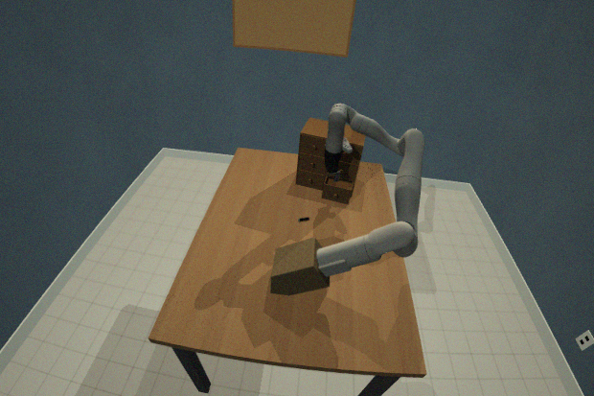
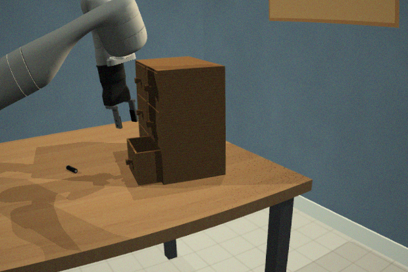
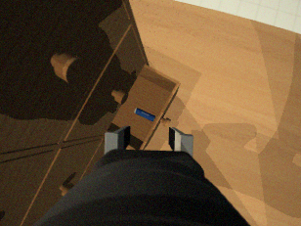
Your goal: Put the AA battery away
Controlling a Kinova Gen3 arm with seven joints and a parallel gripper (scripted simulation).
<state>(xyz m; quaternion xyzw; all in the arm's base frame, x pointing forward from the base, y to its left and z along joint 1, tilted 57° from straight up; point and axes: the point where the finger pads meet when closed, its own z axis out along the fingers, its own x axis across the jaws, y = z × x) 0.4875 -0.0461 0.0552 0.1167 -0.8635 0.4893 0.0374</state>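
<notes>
The black AA battery (image 1: 304,220) (image 2: 72,169) lies on the table in front of the chest (image 1: 311,128) (image 2: 194,123) (image 3: 29,87). It is outside the wrist view. The bottom right drawer (image 1: 335,196) (image 2: 145,166) (image 3: 171,97), as the top camera sees it, is pulled partly out. A small blue cylinder (image 3: 145,114) with a pale end lies in it; its kind is too small to tell. The other drawers look pushed in. My gripper (image 1: 336,177) (image 2: 126,124) (image 3: 149,135) is open and empty, pointing down above the open drawer, close to the chest's front.
Knobs (image 2: 139,112) (image 3: 63,66) stick out of the chest's front beside the gripper. The arm's brown base block (image 1: 295,266) stands on the table, in front of the battery. The table's right edge (image 1: 400,246) runs below the arm.
</notes>
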